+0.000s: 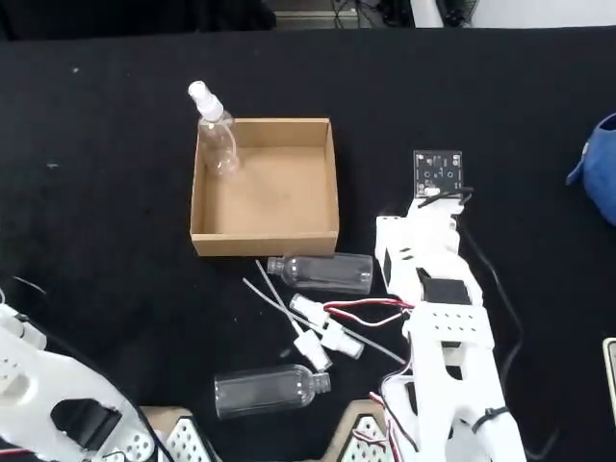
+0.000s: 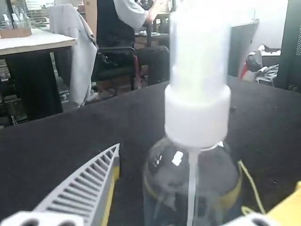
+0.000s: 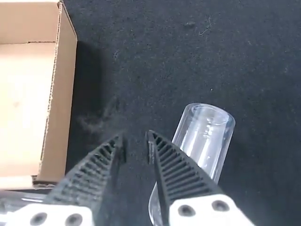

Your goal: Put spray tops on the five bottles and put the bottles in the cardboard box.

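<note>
Fingers of the right gripper [image 3: 135,141] stand slightly apart with a slim gap and nothing between them, over the black cloth [image 3: 188,56]. One of them covers part of a bare-necked bottle [image 3: 202,134] lying beside it. The left gripper [image 2: 186,188] has its fingers spread on either side of an upright capped bottle [image 2: 193,183], and a strip of cloth shows between one finger [image 2: 80,188] and the clear wall.

Four bottles can be counted. Besides the one at the left gripper, a second capped one [image 1: 214,130] leans in the eleven o'clock corner of the cardboard box [image 1: 265,236]. Two uncapped ones lie on their sides at the box's six o'clock, the nearer [image 1: 322,272] just below the front wall and the farther [image 1: 269,393] well beyond it. Between those two lies a cluster of loose spray tops [image 1: 327,327], at least two, with their thin tubes crossing.

The right arm [image 1: 443,327] stretches along the box's four o'clock side, with red and white wires [image 1: 361,308] trailing to the spray tops. A blue object [image 1: 602,178] sits at the three o'clock edge.
</note>
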{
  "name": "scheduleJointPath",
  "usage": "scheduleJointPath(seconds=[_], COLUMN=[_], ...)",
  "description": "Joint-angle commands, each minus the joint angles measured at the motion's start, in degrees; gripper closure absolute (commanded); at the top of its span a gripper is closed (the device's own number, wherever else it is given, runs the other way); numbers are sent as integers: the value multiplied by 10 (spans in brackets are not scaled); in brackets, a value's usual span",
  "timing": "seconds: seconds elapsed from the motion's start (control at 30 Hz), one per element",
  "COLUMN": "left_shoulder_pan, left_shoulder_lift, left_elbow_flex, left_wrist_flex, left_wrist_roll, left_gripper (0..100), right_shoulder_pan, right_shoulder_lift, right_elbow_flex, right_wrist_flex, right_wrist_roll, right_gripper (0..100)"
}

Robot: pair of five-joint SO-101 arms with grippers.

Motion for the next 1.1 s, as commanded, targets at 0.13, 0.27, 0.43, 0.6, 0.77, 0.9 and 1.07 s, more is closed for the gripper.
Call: scheduleJointPath(seconds=[0.13, 0.27, 0.43, 0.6, 0.77, 0.9, 1.07], left_shoulder_pan=[7, 11, 20, 31, 41, 58, 120], left_shoulder_lift=[-36, -36, -35, -30, -36, -75, -200], left_elbow_flex=[-3, -2, 22, 42, 57, 73, 150], left_wrist_flex=[0, -40, -131, -134, -135, -134, -132], left_wrist_roll=[2, 2, -2, -3, -2, -3, -2], left_gripper=[705, 908, 955, 971, 971, 971, 971], right_shoulder_pan=[10, 10, 10, 11, 11, 11, 11], right_shoulder_lift=[-20, -20, -20, -20, -20, -20, -20], right_elbow_flex=[2, 2, 2, 2, 2, 2, 2], right_wrist_flex=[-15, -15, -15, -15, -15, -15, -15], right_wrist_roll=[3, 3, 3, 3, 3, 3, 3], right_gripper=[935, 935, 935, 935, 935, 935, 935])
